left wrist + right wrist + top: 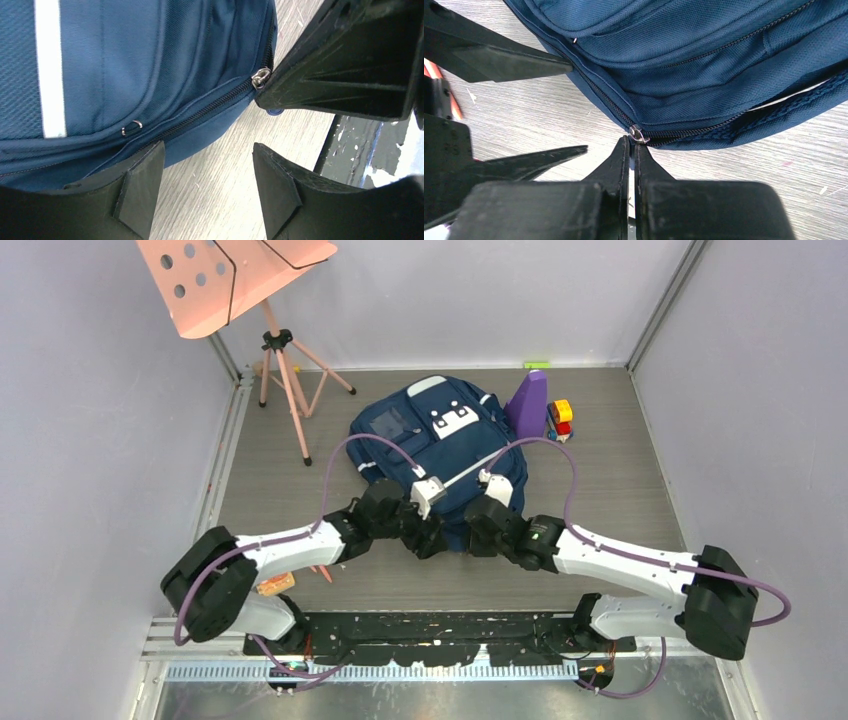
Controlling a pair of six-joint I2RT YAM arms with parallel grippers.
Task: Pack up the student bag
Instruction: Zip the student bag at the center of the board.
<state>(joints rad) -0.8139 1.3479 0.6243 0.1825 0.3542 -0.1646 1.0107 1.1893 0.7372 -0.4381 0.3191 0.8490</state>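
The student bag [440,440] is navy with white stripes and lies flat mid-table, its zip partly open along the near edge. My right gripper [478,537] is shut on the zipper pull; in the right wrist view the jaws [632,142] pinch together right under the metal slider [638,134]. My left gripper [432,537] is open and empty, one finger against the bag's edge [125,60] and one over bare table [208,146]. The slider [260,77] shows there at the tip of the right gripper's fingers [340,60].
A purple wedge [528,400] and a colourful toy [561,418] stand beside the bag's far right. A pink music stand [280,370] is at the far left. A pencil [322,570] and a small tan block [275,585] lie by the left arm.
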